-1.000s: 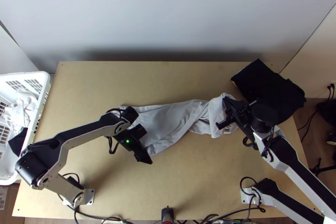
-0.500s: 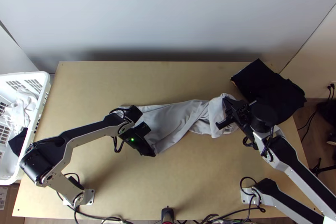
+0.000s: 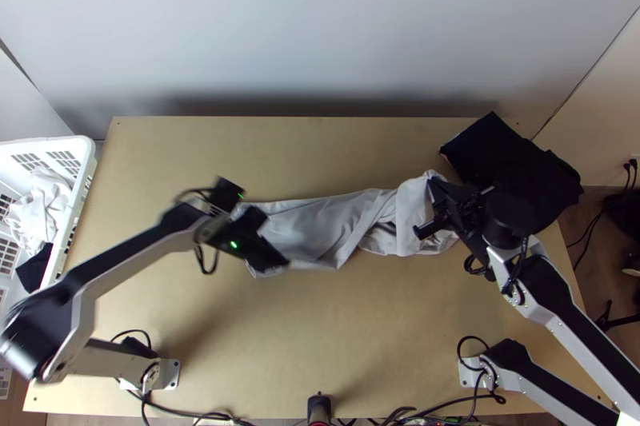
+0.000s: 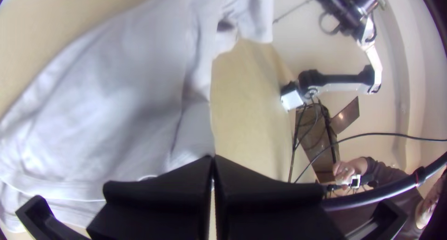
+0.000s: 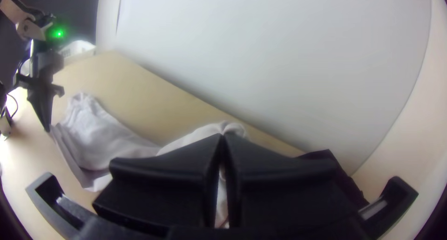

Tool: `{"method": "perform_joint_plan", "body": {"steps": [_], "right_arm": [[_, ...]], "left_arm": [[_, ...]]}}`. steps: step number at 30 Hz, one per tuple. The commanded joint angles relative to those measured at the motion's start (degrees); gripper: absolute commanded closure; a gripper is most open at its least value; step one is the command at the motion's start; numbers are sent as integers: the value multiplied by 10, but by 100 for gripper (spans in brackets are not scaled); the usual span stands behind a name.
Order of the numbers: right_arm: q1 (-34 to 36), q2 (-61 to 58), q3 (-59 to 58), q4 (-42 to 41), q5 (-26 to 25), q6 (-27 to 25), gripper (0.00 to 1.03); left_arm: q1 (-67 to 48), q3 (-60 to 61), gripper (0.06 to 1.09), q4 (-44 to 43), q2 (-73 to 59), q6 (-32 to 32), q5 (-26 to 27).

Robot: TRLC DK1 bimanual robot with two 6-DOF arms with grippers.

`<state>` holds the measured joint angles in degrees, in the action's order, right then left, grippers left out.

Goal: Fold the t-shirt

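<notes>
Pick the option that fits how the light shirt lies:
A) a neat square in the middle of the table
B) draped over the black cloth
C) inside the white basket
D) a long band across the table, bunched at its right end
D: the shirt stretches lengthwise between the left gripper and the right gripper, with thick folds gathered near the right one.

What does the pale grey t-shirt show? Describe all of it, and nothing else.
The pale grey t-shirt, of soft, thin-looking fabric, lies lengthwise across the table. Its left part is fairly flat but creased, with a seam along a layered edge; its right part is bunched and twisted. The left gripper pinches its edge at the left; the right gripper appears closed on the bunched end.
</notes>
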<state>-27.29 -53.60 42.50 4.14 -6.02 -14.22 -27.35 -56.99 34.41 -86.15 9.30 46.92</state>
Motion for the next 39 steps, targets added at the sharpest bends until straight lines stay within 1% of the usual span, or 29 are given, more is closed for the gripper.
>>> {"method": "perform_joint_plan", "body": {"steps": [1, 3, 5, 6, 7, 8, 12, 14, 17, 23, 25, 28, 30, 34, 36, 37, 39], "right_arm": [[7, 22, 25, 20, 0, 21, 100], [9, 35, 41, 29, 0, 20, 100], [8, 49, 52, 30, 0, 11, 100], [8, 54, 59, 32, 0, 6, 100], [7, 59, 68, 36, 0, 5, 100], [7, 61, 82, 44, 0, 6, 100], [13, 69, 147, 60, 0, 5, 100], [29, 69, 177, 61, -2, 7, 100], [67, 69, 225, 65, -2, 13, 100], [111, 61, 348, 80, -2, 17, 100], [115, 63, 380, 94, -2, 18, 100], [108, 89, 408, 129, -2, 33, 100], [92, 114, 420, 167, -1, 53, 100], [47, 170, 453, 254, 7, 70, 100], [48, 192, 481, 315, 46, 73, 100], [48, 199, 496, 341, 55, 73, 100], [63, 213, 500, 356, 58, 67, 100]], "left_arm": [[82, -97, 105, 17, 117, -54, -2], [107, -143, 105, 20, 140, -76, -2], [130, -182, 105, 21, 157, -85, -19], [133, -195, 105, 21, 166, -85, -36], [133, -204, 105, 21, 176, -85, -64], [132, -211, 105, 14, 189, -85, -103], [123, -222, 105, -30, 243, -92, -202], [124, -227, 105, -44, 258, -91, -250], [151, -247, 105, -48, 274, -97, -278], [238, -313, 105, -37, 295, -94, -287], [265, -341, 105, -23, 297, -87, -287], [270, -371, 105, 7, 319, -85, -287], [270, -370, 105, 21, 352, -80, -287], [270, -372, 105, 44, 420, -84, -286], [271, -373, 105, 50, 458, -83, -286], [272, -371, 105, 52, 478, -77, -286], [283, -370, 105, 53, 509, -70, -285]]}}
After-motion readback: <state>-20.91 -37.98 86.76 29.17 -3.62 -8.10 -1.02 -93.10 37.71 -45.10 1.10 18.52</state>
